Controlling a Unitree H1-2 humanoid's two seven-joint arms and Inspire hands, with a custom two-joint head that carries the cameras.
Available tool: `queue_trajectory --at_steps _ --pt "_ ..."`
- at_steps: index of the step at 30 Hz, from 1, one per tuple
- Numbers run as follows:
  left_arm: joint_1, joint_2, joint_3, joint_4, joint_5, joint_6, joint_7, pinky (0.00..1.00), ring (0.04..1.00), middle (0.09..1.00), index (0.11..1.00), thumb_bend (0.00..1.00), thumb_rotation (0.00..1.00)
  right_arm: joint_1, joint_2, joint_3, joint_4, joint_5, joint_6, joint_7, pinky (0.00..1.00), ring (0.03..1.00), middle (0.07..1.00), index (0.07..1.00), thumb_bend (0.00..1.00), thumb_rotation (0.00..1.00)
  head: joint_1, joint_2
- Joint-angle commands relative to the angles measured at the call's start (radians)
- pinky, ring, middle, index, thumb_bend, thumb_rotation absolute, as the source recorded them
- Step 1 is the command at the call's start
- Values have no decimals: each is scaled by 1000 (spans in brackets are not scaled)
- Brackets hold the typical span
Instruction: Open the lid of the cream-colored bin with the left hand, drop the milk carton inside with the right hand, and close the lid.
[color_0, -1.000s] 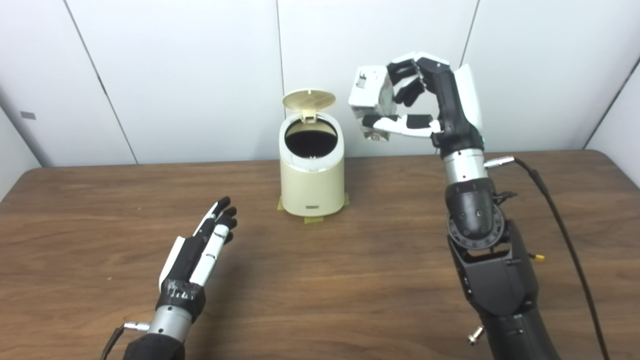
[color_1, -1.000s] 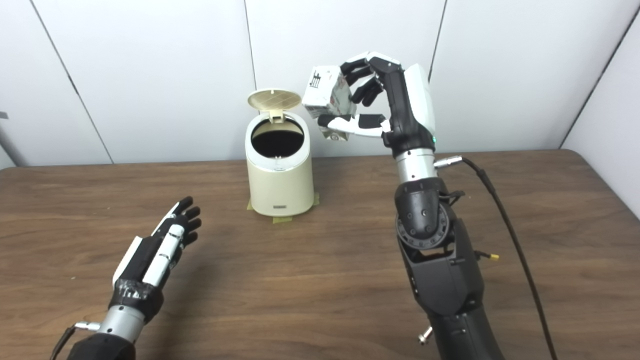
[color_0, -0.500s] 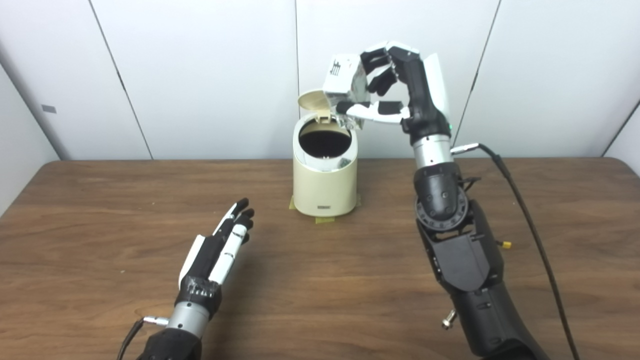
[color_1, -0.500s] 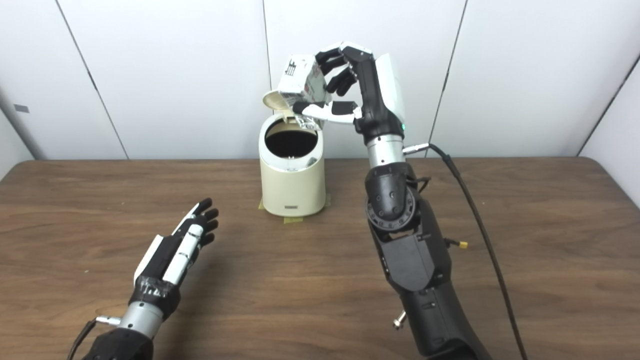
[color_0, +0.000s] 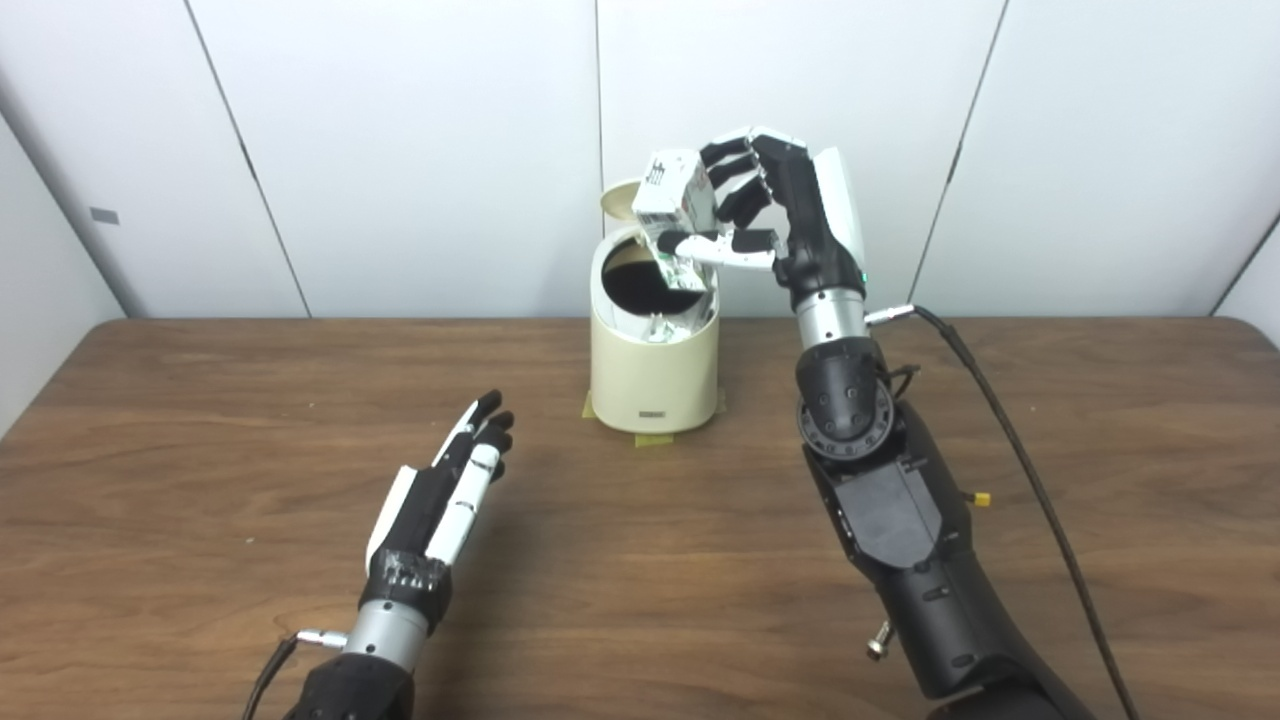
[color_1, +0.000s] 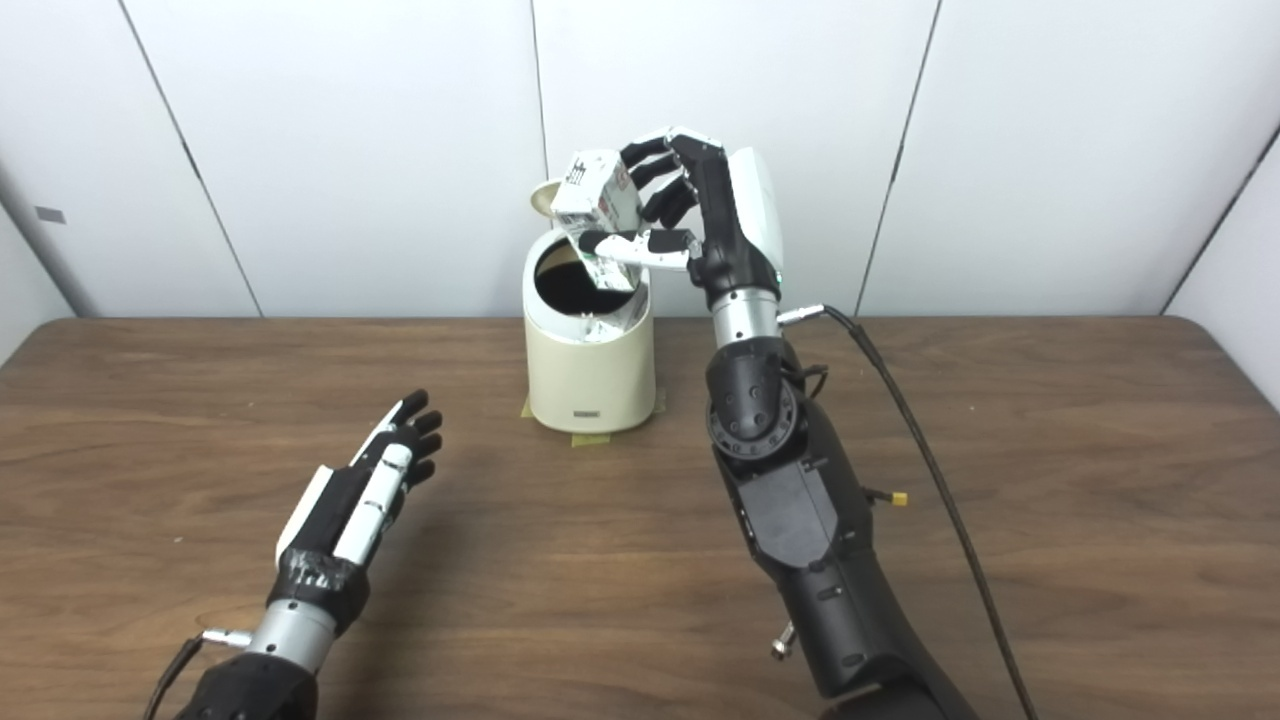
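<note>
Since a second ago, the right hand (color_0: 765, 215) has carried the milk carton (color_0: 672, 196) leftward; gripped between fingers and thumb, it now hangs tilted over the bin (color_0: 654, 360), whose lid (color_0: 620, 200) stands up. Left hand (color_0: 440, 500) is held open, empty, above the table (color_0: 200, 450).

Two head cameras, mine, set side by side and angled down and forward across the wooden table (color_0: 640, 560) toward the white panelled wall (color_0: 400, 150).

Left eye view: my arms enter from the bottom edge; cream-colored bin (color_0: 653, 375) sits just right of centre, my left hand (color_0: 440, 500) low and left of centre, a grey tag on the wall (color_0: 103, 215) at far left.

Right eye view: same scene from slightly to the right; the bin (color_1: 588, 375) falls left of centre.

Range: middling; whole tabletop width shown. Shared: bin, both hands, table, wall.
</note>
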Motion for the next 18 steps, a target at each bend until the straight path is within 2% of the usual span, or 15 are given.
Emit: queue_trajectory --at_steps 1,18 --pt "-19 -6 3 -28 1 -33 11 939 941 945 976 429 861 -84 8 -11 -11 19 -72 -34 331 389 498 521 515 0 3 1" --pt "-20 -20 1 -30 8 -45 15 919 931 932 966 429 840 -119 31 -16 63 45 -85 -86 312 372 491 535 513 0 16 2"
